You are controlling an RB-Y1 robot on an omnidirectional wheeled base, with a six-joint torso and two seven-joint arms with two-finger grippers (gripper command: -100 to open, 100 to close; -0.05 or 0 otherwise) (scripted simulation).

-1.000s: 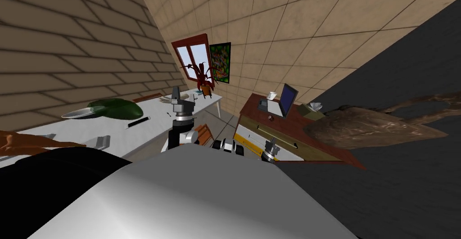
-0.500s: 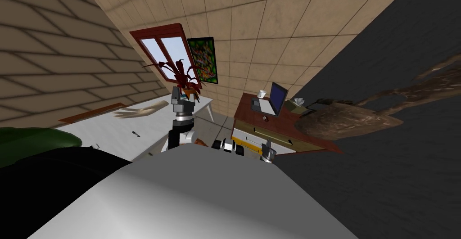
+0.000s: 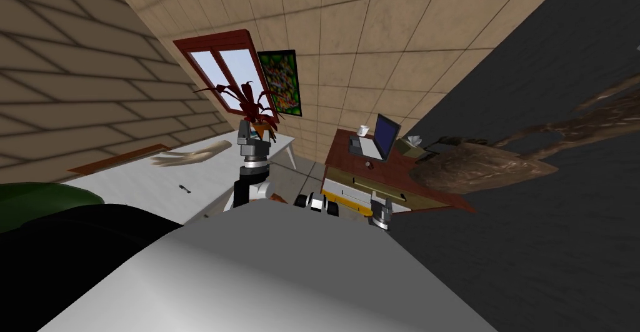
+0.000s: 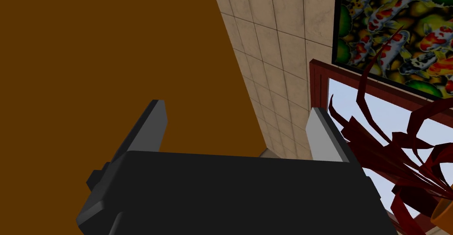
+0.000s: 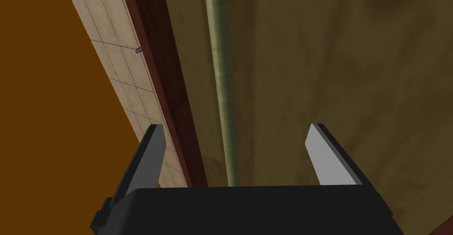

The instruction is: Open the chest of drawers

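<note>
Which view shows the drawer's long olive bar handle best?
Right wrist view: the long olive bar handle runs close within the open right tool. Head view: a thin line. Left wrist view faces a red-framed window.

one chest of drawers; one laptop; one cup; one plant

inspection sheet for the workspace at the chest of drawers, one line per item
surface: red-brown top of the chest of drawers, crowded
job's things: olive drawer front; its olive bar handle runs through the gap of the right gripper, not gripped
clutter: open laptop, white cup, olive tissue box, rough brown mass, all on the top
grippers: right gripper open at the handle; left gripper open, raised near the white table
cables: nothing seen
surroundings: red-leaved potted plant on the table; beige tiled wall
</note>
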